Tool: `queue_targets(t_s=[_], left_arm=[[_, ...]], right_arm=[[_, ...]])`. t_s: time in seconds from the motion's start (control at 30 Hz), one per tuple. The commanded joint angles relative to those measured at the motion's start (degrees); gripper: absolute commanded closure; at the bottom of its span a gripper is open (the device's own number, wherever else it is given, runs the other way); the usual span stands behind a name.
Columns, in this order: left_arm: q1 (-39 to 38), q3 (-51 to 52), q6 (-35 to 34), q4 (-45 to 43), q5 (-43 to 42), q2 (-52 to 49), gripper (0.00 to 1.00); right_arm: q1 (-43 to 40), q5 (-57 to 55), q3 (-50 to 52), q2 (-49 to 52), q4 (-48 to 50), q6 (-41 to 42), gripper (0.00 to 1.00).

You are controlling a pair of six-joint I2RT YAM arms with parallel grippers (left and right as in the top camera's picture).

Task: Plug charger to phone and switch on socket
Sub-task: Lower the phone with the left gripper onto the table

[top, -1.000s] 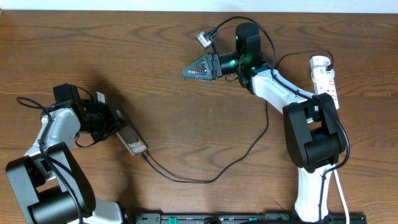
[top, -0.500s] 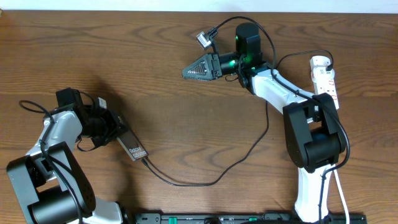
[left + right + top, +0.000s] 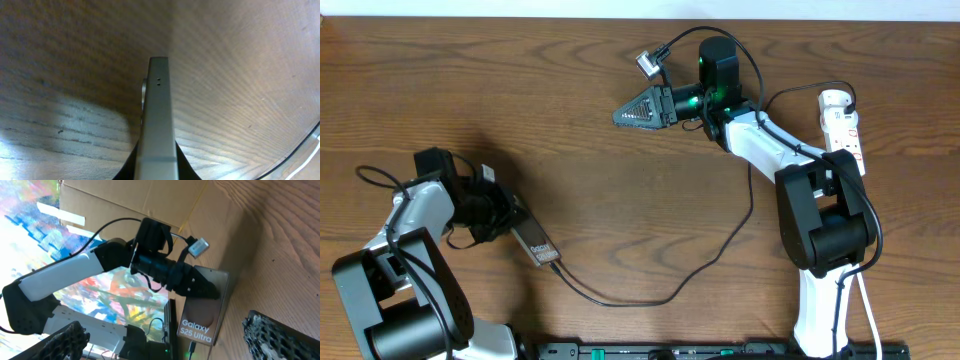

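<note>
1. The left gripper (image 3: pixel 510 222) is closed on the phone (image 3: pixel 536 243), clamping its flat faces. In the left wrist view the phone (image 3: pixel 159 115) shows edge-on between the dark fingers. I judge this grip is chosen to leave the lower port end free.

2. The phone sits at the left of the table (image 3: pixel 570 150), low over the wood. The charger (image 3: pixel 670 288) reaches the phone's lower end and loops away to the right, toward the socket. It looks plugged in, but I cannot confirm it is fully seated.

3. The right gripper (image 3: pixel 625 114) hovers at top centre with its fingers spread wide and nothing between them (the right wrist view shows them far apart).

4. The socket (image 3: pixel 843 122) lies at the far right edge, beside the right arm. I judge the switch to be the step that remains, and it falls to the free right arm.
</note>
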State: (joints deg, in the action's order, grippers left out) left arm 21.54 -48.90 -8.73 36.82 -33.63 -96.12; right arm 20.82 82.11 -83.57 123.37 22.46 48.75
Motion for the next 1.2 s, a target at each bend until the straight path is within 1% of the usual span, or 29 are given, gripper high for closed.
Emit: queue_targets(t_s=[0.0,0.4,0.47,0.5,0.53,0.83,1.07,1.17], left_arm=[[-0.02,2.08,0.76,-1.16,0.09,0.61,0.93],[-0.02,3.04,0.76,-2.16,0.07,0.61,0.92],[-0.02,3.06,0.76,-2.16,0.07,0.61,0.85],[-0.02,3.04,0.76,-2.16,0.07,0.61,0.83],[-0.02,3.04,0.76,-2.16,0.07,0.61,0.78],[-0.02,3.04,0.79,-1.66,0.07,0.61,0.75],[-0.02,3.04,0.79,-0.57,0.07,0.61,0.53],[-0.02,3.04,0.79,-0.15,0.07,0.61,0.51]], right_arm=[[0.28,0.81,-0.96,-0.35,0.04,-1.25,0.01],[0.28,0.96,-0.96,-0.35,0.04,-1.25,0.01],[0.28,0.96,-0.96,-0.35,0.04,-1.25,0.01],[0.28,0.96,-0.96,-0.35,0.04,-1.25,0.01],[0.28,0.96,-0.96,-0.35,0.04,-1.25,0.01],[0.28,0.98,-0.96,-0.35,0.04,-1.25,0.01],[0.28,1.01,-0.96,-0.35,0.04,-1.25,0.01],[0.28,1.01,-0.96,-0.35,0.04,-1.25,0.01]])
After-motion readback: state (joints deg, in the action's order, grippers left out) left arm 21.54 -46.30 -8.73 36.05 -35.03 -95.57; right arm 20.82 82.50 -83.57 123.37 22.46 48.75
